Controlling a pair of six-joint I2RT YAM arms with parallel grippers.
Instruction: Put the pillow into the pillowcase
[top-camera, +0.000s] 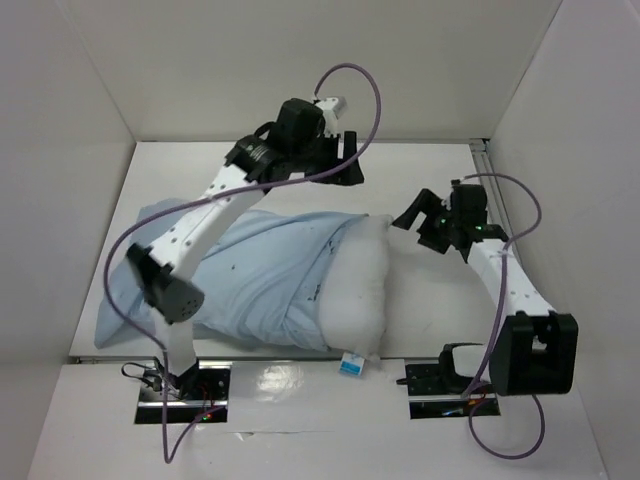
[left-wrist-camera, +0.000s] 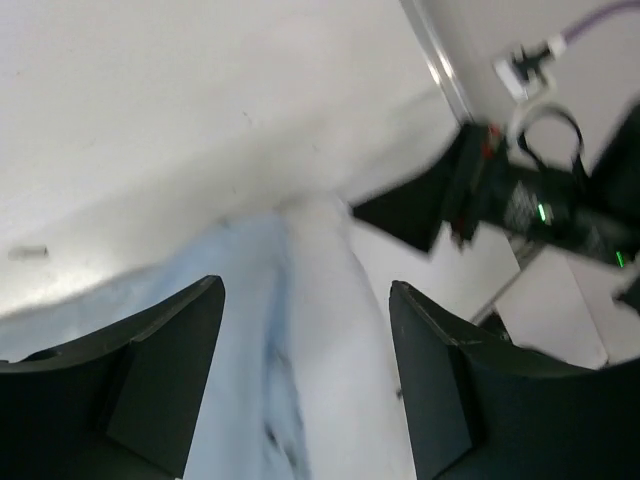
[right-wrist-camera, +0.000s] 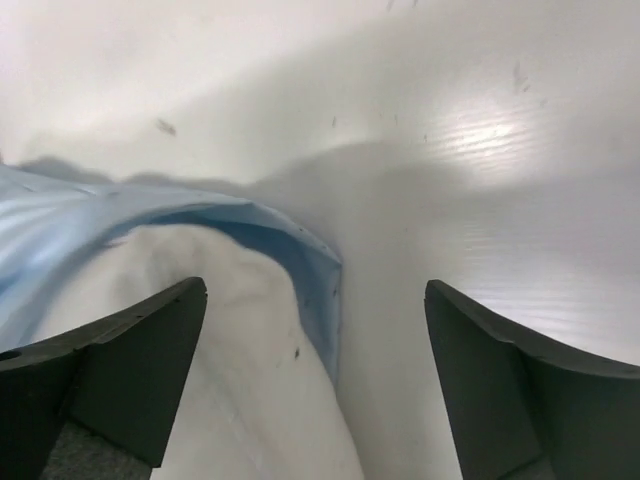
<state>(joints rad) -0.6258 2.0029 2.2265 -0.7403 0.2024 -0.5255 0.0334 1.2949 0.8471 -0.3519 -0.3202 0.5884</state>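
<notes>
Top external, pillow (top-camera: 358, 290) lengthwise left-right, right end outside pillowcase (top-camera: 255, 280), left tool (left-wrist-camera: 305, 290) and right tool (right-wrist-camera: 315, 290) spread

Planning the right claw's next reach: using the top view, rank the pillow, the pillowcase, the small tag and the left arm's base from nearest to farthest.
1. pillow: bare white end just left of the right claw.
2. pillowcase: its mouth, farther left.
3. small tag: at the pillow's near corner.
4. left arm's base: far near-left.
</notes>
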